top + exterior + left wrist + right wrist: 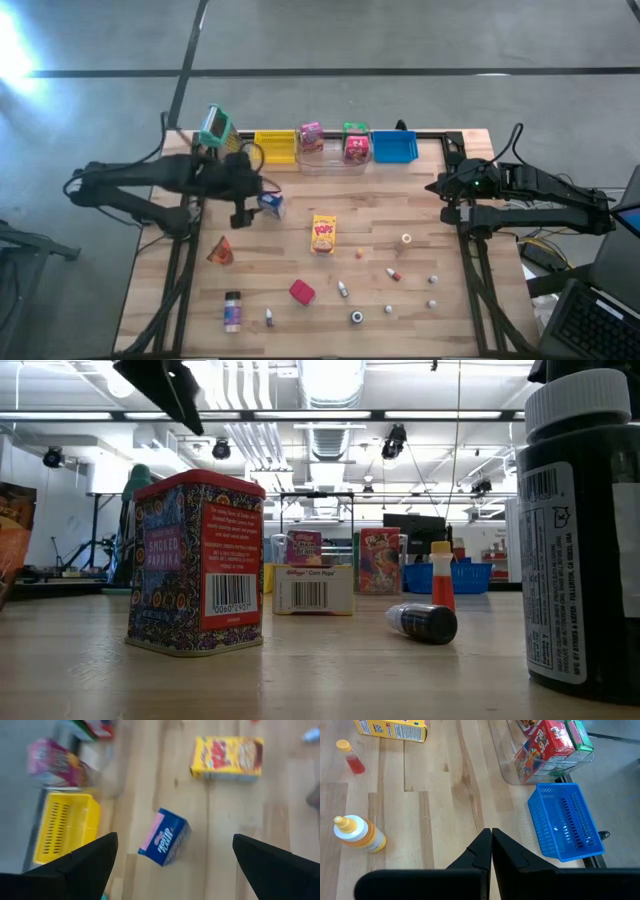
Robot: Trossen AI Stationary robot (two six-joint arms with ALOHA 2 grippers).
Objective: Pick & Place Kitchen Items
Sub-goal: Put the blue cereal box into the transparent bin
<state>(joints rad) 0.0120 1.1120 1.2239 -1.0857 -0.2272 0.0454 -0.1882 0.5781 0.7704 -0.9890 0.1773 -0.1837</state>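
Note:
My left gripper is open and hangs over the table's far-left part, touching nothing. In the left wrist view its fingers stand wide on either side of a small blue box lying on the wood below; that blue box lies just right of the gripper. A yellow cereal box lies mid-table. An orange wedge, a red block, a purple-labelled jar and several tiny bottles are spread over the near half. My right gripper is shut and waits at the far-right edge.
Along the far edge stand a yellow bin, a clear bin holding a pink box, a red box and a green box, and a blue bin. A green box stands at the far-left corner. A yellow-capped bottle lies near my right gripper.

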